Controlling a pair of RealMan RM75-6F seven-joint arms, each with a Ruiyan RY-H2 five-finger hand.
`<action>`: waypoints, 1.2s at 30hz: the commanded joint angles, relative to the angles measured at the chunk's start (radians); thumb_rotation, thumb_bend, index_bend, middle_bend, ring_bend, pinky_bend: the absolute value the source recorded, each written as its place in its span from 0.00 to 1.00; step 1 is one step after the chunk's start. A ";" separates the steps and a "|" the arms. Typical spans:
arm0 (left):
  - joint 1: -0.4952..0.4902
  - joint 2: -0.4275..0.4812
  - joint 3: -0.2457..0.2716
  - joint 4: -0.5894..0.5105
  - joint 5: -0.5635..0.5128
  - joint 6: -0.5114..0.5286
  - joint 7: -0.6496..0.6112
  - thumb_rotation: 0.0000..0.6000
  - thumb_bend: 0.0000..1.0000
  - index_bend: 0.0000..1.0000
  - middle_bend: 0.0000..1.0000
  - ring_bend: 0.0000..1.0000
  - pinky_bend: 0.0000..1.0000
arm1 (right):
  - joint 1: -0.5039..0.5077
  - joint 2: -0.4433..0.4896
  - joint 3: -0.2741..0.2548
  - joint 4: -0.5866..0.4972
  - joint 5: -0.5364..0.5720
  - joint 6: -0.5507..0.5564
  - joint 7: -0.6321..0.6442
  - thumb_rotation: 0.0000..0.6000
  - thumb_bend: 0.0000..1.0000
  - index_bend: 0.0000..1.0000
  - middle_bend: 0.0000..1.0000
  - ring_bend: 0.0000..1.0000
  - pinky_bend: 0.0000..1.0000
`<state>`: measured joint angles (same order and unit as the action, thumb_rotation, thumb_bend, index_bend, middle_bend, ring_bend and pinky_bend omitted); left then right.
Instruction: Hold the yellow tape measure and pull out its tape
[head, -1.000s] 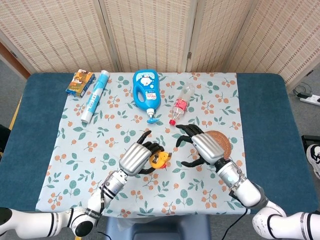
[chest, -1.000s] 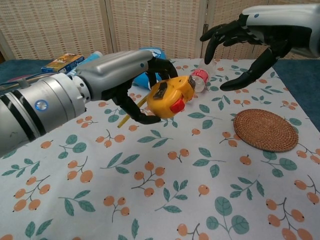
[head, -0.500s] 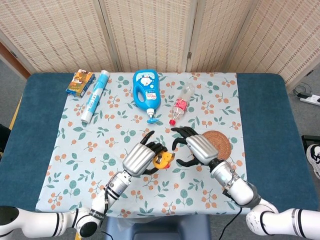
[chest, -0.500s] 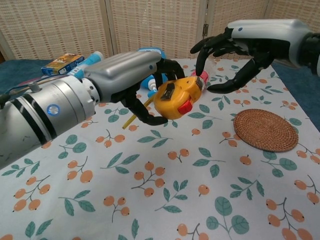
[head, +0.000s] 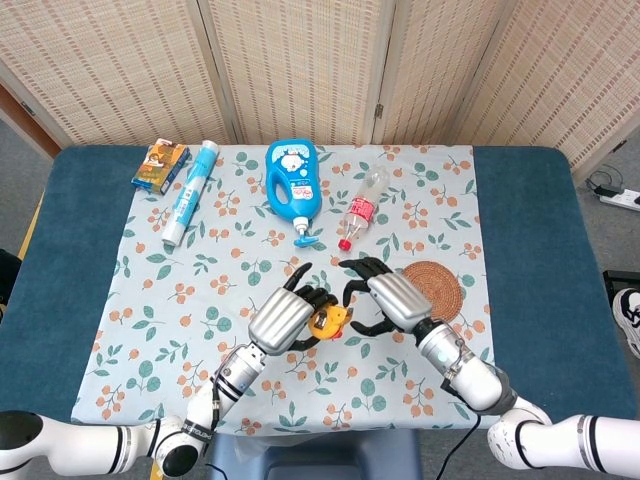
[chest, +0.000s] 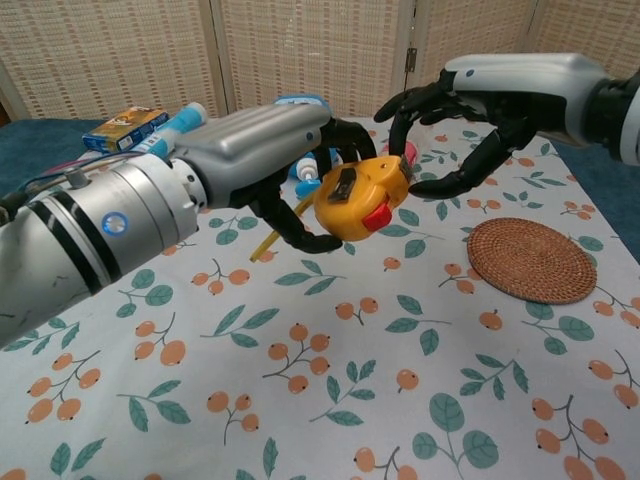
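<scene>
**Tape measure held above the floral cloth**

The left hand (chest: 270, 165), silver-backed with black fingers, grips the yellow tape measure (chest: 362, 197), a rounded glossy case with a red button, raised above the leaf-and-berry tablecloth (chest: 330, 400). The right hand (chest: 470, 105) hangs just beside the case with fingers open just short of its far end, holding nothing. Right of them lies a round woven coaster (chest: 532, 260). Farther back lie a clear plastic bottle (head: 363, 207) and a blue jug (head: 292, 178).
</scene>
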<state>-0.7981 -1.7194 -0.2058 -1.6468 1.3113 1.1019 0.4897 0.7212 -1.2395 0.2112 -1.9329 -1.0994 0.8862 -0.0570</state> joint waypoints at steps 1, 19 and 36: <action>0.000 0.000 0.001 -0.001 0.000 0.002 0.001 1.00 0.34 0.55 0.53 0.42 0.07 | 0.003 -0.002 -0.003 0.001 0.004 -0.002 -0.001 1.00 0.34 0.51 0.14 0.08 0.01; -0.007 -0.009 0.006 0.009 -0.024 -0.004 0.016 1.00 0.34 0.55 0.53 0.42 0.07 | 0.000 -0.009 -0.016 0.011 -0.006 0.018 0.007 1.00 0.34 0.65 0.19 0.10 0.01; -0.004 -0.003 0.021 0.035 -0.014 -0.002 -0.001 1.00 0.34 0.55 0.53 0.42 0.07 | 0.000 -0.019 -0.018 0.032 0.000 0.024 0.011 1.00 0.59 0.69 0.22 0.12 0.01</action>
<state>-0.8031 -1.7239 -0.1861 -1.6142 1.2953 1.0990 0.4909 0.7209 -1.2589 0.1930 -1.9007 -1.0991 0.9105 -0.0457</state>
